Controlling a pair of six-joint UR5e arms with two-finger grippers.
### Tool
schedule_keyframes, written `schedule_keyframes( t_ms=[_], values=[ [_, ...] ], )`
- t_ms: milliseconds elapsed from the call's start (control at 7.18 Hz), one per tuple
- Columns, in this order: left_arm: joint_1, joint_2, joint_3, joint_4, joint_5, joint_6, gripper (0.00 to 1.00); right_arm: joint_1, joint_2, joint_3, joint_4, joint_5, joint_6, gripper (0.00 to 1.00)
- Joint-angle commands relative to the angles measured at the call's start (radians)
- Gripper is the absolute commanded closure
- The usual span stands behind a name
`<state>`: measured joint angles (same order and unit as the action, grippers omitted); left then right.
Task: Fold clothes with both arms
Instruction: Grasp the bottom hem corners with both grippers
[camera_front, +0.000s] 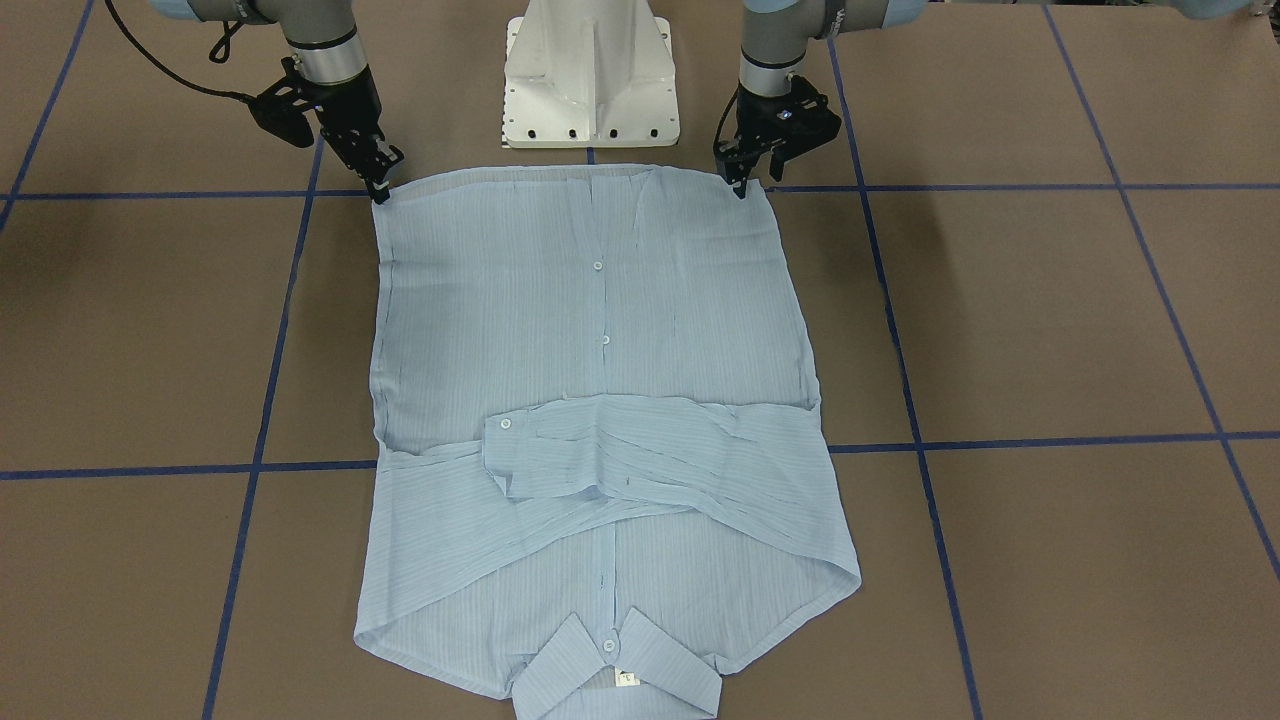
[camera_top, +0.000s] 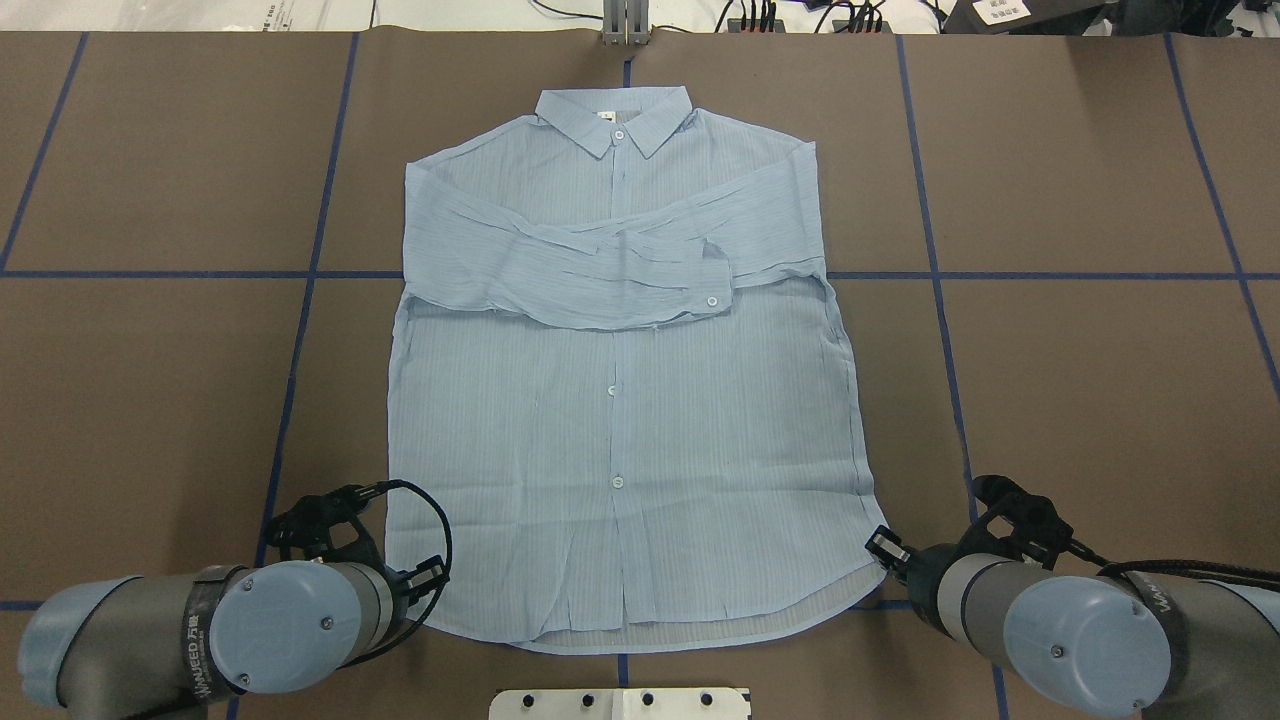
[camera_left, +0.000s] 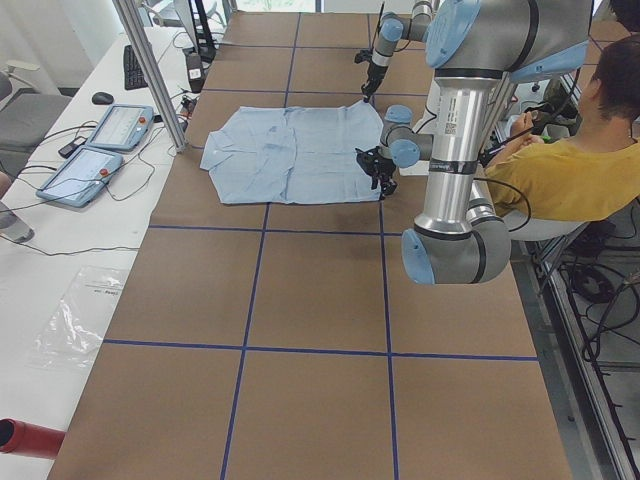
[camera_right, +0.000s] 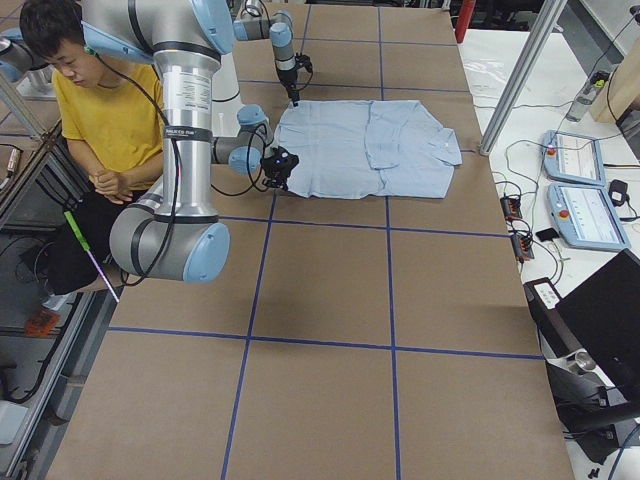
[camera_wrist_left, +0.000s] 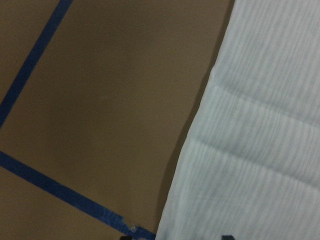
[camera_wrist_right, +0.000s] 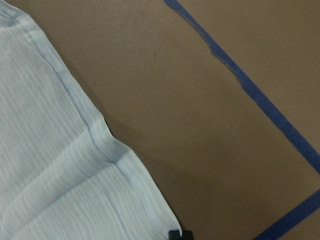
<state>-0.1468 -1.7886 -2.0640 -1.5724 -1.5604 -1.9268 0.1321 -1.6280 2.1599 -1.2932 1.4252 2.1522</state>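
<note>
Left hand and right hand each point down at a hem corner of the light blue shirt, tips at the cloth. The left is a little over half open; the right is shut, likely pinching the cloth. The shirt lies flat, buttons up, on the brown worktop, its long axis straight away from the robot, sleeves crossed over the chest, collar farthest.

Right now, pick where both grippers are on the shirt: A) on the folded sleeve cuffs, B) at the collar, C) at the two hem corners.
C: the left gripper and the right gripper each stand at a hem corner of the shirt, far from its collar.
</note>
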Motion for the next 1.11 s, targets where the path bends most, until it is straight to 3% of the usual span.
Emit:
schedule_keyframes(
  t_ms=[0,418,557,696,836,975],
  values=[
    [0.001,0.000,0.004,-0.001,-0.001,-0.001,0.51,-0.002,0.000,-0.002,0.000,0.000,0.000,1.00],
    [0.015,-0.008,0.004,-0.003,-0.003,0.000,0.54,-0.002,0.002,-0.003,0.000,0.000,0.000,1.00],
    [0.021,-0.015,0.008,-0.001,-0.001,-0.001,0.61,0.000,0.002,-0.003,0.000,0.000,0.000,1.00],
    [0.023,-0.017,0.031,-0.003,-0.001,0.000,0.62,0.000,-0.001,-0.005,0.000,0.000,0.000,1.00],
    [0.021,-0.015,0.028,-0.003,-0.003,0.000,0.71,-0.002,0.000,-0.005,0.000,0.001,0.000,1.00],
    [0.019,-0.015,0.022,0.000,-0.003,0.000,1.00,-0.002,0.000,-0.003,0.000,0.001,0.000,1.00]
  ],
)
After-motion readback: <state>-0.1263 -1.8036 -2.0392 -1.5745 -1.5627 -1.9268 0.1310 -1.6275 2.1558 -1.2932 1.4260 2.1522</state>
